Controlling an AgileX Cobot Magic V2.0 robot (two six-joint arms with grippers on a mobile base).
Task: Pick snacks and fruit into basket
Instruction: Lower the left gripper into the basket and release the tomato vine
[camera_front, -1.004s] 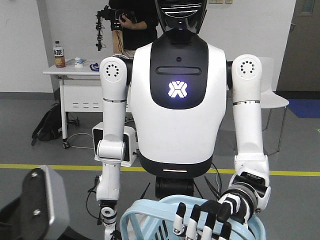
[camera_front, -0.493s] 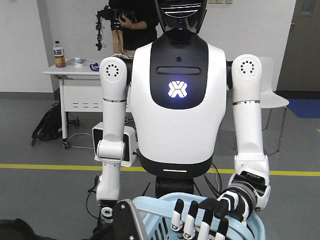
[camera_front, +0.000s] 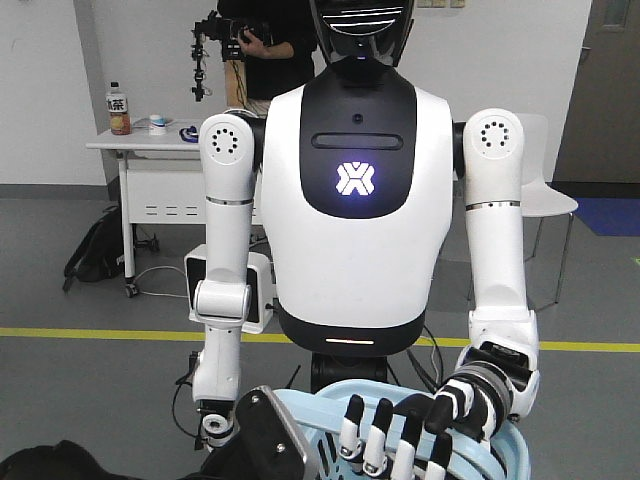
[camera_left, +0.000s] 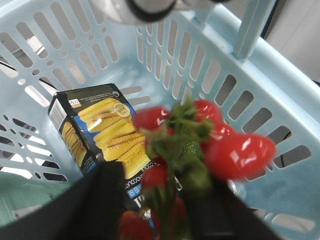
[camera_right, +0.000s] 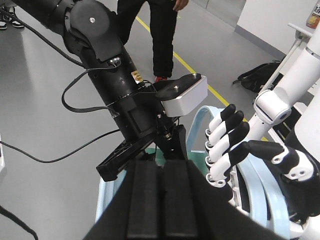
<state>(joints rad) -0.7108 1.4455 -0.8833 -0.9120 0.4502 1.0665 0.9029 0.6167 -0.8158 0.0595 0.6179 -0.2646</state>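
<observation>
In the left wrist view, the black box (camera_left: 100, 135) with its yellow biscuit-stick picture lies flat on the floor of the basket (camera_left: 220, 65), at the left. It looks already delivered. Towards the middle and right hangs a bunch of red fruit (camera_left: 235, 155) on green stalks, blurred and above the basket floor. The left tool (camera_left: 165, 215) reaches in from the lower edge, its dark fingers on either side of the stalks. I judge it to be gripping the bunch and carrying it in over the rim so that the fruit will drop beside the box rather than outside.

The front view shows none of the contents. At its lower left is the black left arm (camera_front: 265, 440), leaning against the basket's near rim. To the right of it, a humanoid (camera_front: 355, 200) stands behind the basket with its black-and-white hand (camera_front: 400, 440) curled over the far rim. That explains why the basket sits up off the floor: it is being held out for loading, not resting on any surface.

The right wrist view gives the outside angle. The left arm plunges into the basket from the left, and the humanoid's hand on the rim is at the right. In the foreground the right tool (camera_right: 162, 200) is clenched, pads pressed flat together with nothing between them. It is close beside the basket.
</observation>
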